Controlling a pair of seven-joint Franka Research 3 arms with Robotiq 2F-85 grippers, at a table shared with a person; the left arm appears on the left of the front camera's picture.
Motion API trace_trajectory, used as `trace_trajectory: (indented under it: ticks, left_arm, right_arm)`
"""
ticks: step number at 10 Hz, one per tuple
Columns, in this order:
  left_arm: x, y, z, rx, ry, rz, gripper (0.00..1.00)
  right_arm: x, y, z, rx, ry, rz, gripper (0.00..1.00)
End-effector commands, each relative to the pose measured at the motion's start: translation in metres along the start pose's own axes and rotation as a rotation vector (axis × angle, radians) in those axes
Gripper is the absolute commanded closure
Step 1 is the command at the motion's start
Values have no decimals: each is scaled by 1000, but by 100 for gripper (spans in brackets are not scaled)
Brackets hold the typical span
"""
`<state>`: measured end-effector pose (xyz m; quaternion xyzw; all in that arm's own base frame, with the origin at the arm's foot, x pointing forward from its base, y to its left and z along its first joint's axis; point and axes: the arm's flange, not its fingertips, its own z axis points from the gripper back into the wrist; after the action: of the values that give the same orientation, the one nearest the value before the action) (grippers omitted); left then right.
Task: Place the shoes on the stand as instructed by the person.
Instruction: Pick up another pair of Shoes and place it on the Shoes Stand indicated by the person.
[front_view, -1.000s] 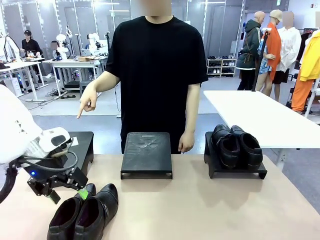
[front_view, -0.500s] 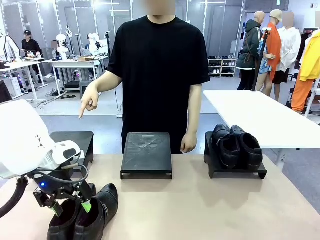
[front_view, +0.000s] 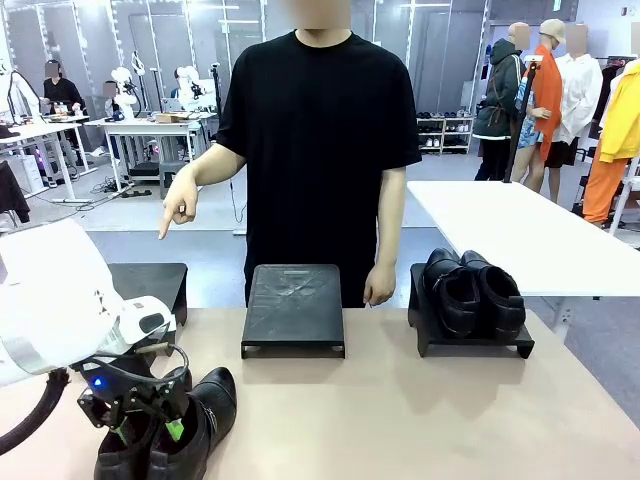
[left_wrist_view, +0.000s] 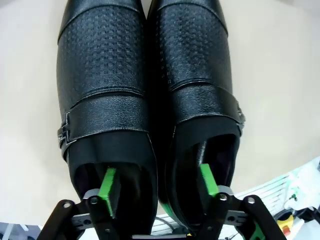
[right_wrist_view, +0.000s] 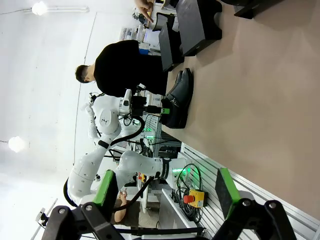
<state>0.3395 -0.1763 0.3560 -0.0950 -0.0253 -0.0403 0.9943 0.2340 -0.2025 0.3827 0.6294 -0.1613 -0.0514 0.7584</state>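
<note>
Beige desk (front_view: 400, 420) surface fills the foreground, with three black stands along its far edge: a left stand (front_view: 150, 285), a middle stand (front_view: 293, 305) and a right stand (front_view: 470, 345). The right stand carries a second pair of shoes (front_view: 470, 295), set side by side with the heels toward the robot. The near pair of shoes (front_view: 205, 420) lies on the desk at the robot's left front, the two shoes touching along their inner sides, toes directed toward the far side. The left tool (front_view: 148, 432) is lowered onto the heel end of this pair. In the left wrist view, the left tool (left_wrist_view: 157, 185) has one of its green pads (left_wrist_view: 107, 190) down inside each shoe opening, with the two adjoining inner collars between them. The jaws stand partly apart; dark space shows between each pad and the collars, so no clamping is evident. Each shoe shows a strap with a small buckle on its outer side. The right tool (right_wrist_view: 165, 187) is wide open and holds nothing, well apart from the near pair. The person (front_view: 315, 150) stands behind the middle stand; the pointing hand (front_view: 178, 208) aims a finger downward on the left stand's side, and the other hand (front_view: 378, 285) hangs at the desk's far edge.
</note>
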Motion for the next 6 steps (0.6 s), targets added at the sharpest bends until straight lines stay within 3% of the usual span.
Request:
trace_trajectory:
  ticks: [1, 2, 6]
  left_arm:
    - [11, -3, -14, -11, 15, 30, 63]
    - [11, -7, -14, -15, 20, 12, 100]
    - [11, -6, -7, -12, 40, 22, 100]
  right_arm:
    - [0, 0, 2, 4, 1, 20, 0]
    - [0, 0, 2, 4, 1, 20, 0]
    - [0, 0, 2, 4, 1, 20, 0]
